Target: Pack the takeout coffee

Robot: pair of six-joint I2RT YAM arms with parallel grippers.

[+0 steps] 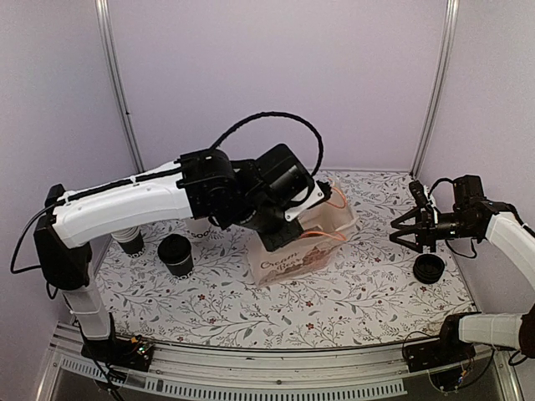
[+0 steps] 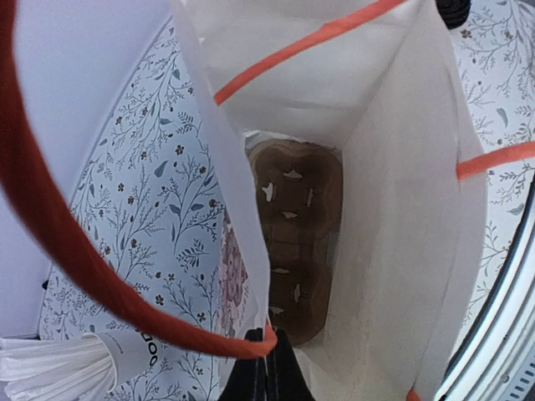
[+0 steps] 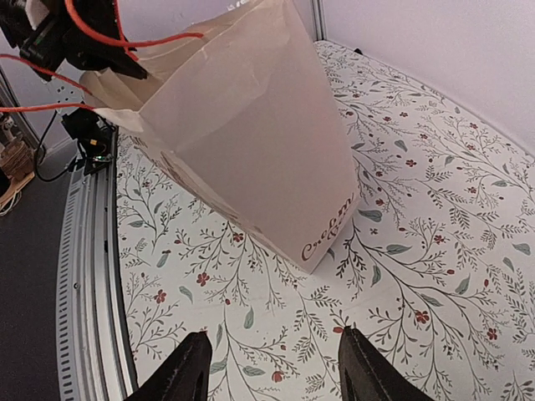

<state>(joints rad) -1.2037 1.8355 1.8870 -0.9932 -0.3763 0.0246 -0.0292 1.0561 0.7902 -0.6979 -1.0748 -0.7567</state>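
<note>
We find the takeout coffee (image 1: 175,255) standing upright on the floral table (image 1: 334,309), just left of the paper bag (image 1: 288,261); it looks capped, though the top view is dim. Our left gripper (image 2: 267,376), on the nearer arm, is pinching the bag's rim by its orange handle. The right gripper (image 3: 280,368) hangs half spread and empty, well apart, with the bag between it and the cup. A cup stack (image 1: 129,241) crowds the cup's left side.

The table (image 1: 351,313) has a floral cover. A white paper bag (image 1: 288,266) stands mid-table, with the lidded black coffee cup (image 1: 175,255) off to its left and a stack of lidless black cups (image 1: 130,241) past that by the edge. A low pile of black lids (image 1: 429,268) sits far right.
</note>
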